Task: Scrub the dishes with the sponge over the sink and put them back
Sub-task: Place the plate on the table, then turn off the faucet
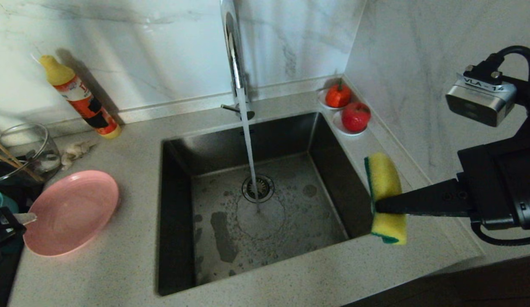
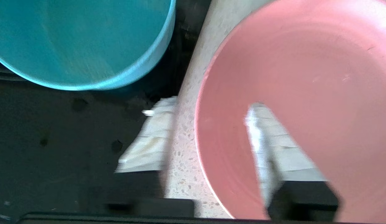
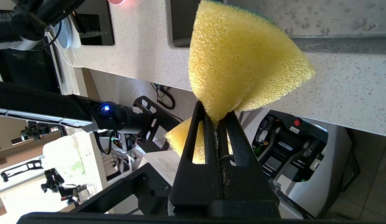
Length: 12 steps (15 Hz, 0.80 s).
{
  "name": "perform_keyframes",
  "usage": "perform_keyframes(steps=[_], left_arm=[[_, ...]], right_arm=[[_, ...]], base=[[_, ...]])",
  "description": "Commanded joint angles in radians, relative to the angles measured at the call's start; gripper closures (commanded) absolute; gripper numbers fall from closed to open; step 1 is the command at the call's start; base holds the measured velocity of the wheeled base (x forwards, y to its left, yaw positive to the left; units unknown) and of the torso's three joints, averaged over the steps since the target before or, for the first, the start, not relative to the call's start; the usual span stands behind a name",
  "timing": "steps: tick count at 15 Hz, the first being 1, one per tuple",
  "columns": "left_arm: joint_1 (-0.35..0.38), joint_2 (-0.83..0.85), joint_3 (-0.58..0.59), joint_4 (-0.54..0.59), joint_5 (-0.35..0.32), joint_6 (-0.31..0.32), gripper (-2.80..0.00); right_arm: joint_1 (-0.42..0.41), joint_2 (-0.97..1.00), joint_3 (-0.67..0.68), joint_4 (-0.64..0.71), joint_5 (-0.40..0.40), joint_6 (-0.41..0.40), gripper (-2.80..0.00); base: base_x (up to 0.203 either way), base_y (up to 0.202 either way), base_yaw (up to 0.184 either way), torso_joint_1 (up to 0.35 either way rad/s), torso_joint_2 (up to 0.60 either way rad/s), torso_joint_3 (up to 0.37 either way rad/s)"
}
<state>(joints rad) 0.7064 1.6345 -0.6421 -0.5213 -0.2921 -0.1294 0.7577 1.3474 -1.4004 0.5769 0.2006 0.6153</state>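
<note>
Right gripper [image 1: 378, 207] at 3 o'clock of the sink [image 1: 256, 200], fingers clamped hard on the sponge [image 1: 385, 197], pinched at mid-length so both ends flare out past the fingers; held on edge over the worktop [image 1: 120, 273] just beside the basin's right rim, likely kept ready for scrubbing once a dish comes under the water. Sponge: coarse open-cell yellow foam, thin dark green scouring layer along one face, soft enough to crease deeply where squeezed. Left gripper [image 2: 208, 137] at 9 o'clock of the sink, fingers parted and straddling the near rim of the pink plate [image 1: 71, 212]: one fingertip over the plate's inside, the other outside over the dark surface beside the worktop; not closed on the rim, no grip visible. Plate flat on the worktop, well clear of the basin; wide, shallow, round, matte, faint concentric rings inside. Teal bowl [image 2: 81, 43] close beside the plate on a dark surface, deeper, smooth rounded wall, mostly hidden in head view. Wooden sticks [image 1: 11, 160] leaning in a clear glass jug [image 1: 28, 149] at 10 o'clock of the plate. Tap [image 1: 236, 59] tall, chrome, running; thin stream falling just short of the round metal strainer [image 1: 258, 187]. Basin square, deep, dark steel, floor wet with droplets and dark patches. Orange dish-soap bottle [image 1: 79, 97] with yellow cap leaning against the marble backsplash at 10 o'clock of the sink; two red fruits [image 1: 347, 105] on small white saucers at 1 o'clock, out of the way. Judgement: plate either just set down or about to be picked up; cannot tell which.
</note>
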Motion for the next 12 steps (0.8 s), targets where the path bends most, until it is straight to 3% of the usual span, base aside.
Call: perform_keyframes(steps=[1,4,7,8,10,12], left_arm=[[0.001,-0.052,-0.011,-0.003,-0.002,-0.004,-2.8],[-0.003,-0.183,-0.024,0.046,-0.009,-0.013,-2.8],[-0.047,-0.27,-0.175,0.282,-0.033,-0.058,-2.8],[-0.063,-0.278,-0.246,0.363,-0.05,-0.089,0.0],[-0.141,-0.286,-0.358,0.524,-0.07,-0.143,0.0],[-0.254,-0.287,-0.424,0.595,-0.075,-0.195,0.0]], right_arm=[[0.0,-0.007,0.001,0.003,0.002,0.004,0.0],[0.0,-0.013,0.009,0.006,0.0,0.004,0.0],[0.0,-0.017,0.021,0.004,0.0,0.006,0.0],[0.0,-0.019,0.026,0.006,0.0,0.007,0.0],[0.0,-0.024,0.037,0.004,0.0,0.006,0.0],[-0.001,-0.024,0.041,0.003,-0.001,0.007,0.0]], base=[[0.0,0.0,0.0,0.0,0.0,0.0],[0.0,0.0,0.0,0.0,0.0,0.0],[0.0,0.0,0.0,0.0,0.0,0.0],[0.0,0.0,0.0,0.0,0.0,0.0],[0.0,0.0,0.0,0.0,0.0,0.0],[0.0,0.0,0.0,0.0,0.0,0.0]])
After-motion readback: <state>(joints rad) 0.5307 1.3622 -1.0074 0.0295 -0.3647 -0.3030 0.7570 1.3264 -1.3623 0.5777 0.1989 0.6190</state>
